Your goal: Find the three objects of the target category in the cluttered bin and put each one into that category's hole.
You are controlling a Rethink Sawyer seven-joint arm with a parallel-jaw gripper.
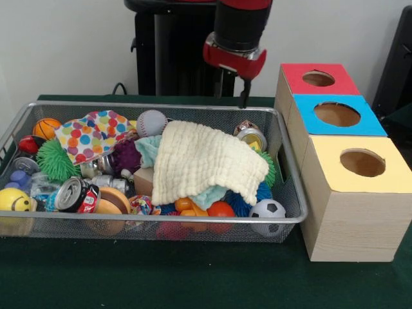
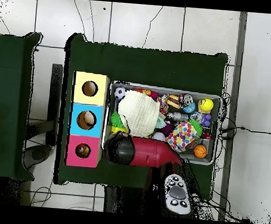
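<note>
The wire-mesh bin [image 1: 154, 106] is full of clutter and also shows in the overhead view [image 2: 169, 89]. A cream cloth [image 1: 206, 161] covers its middle. Small orange toy shapes [image 1: 187, 206] peek out under the cloth's near edge; I cannot tell what they are. No yellow duck shows. The red-topped box [image 1: 338, 84] with its round hole [image 1: 318, 78] stands right of the bin, farthest back, and shows in the overhead view [image 2: 70, 152]. My gripper [image 1: 244, 96] hangs over the bin's far rim near the red box, above the bin's corner in the overhead view [image 2: 120, 148].
A blue-topped box [image 1: 302, 109] and a yellow-topped box [image 1: 386, 180] stand in a row in front of the red one. The bin holds a polka-dot cloth [image 1: 90, 132], a baseball [image 1: 151, 121], a soccer ball [image 1: 267, 209], a can [image 1: 74, 195], a green spiky ball [image 1: 55, 159] and a smiley ball [image 1: 14, 201].
</note>
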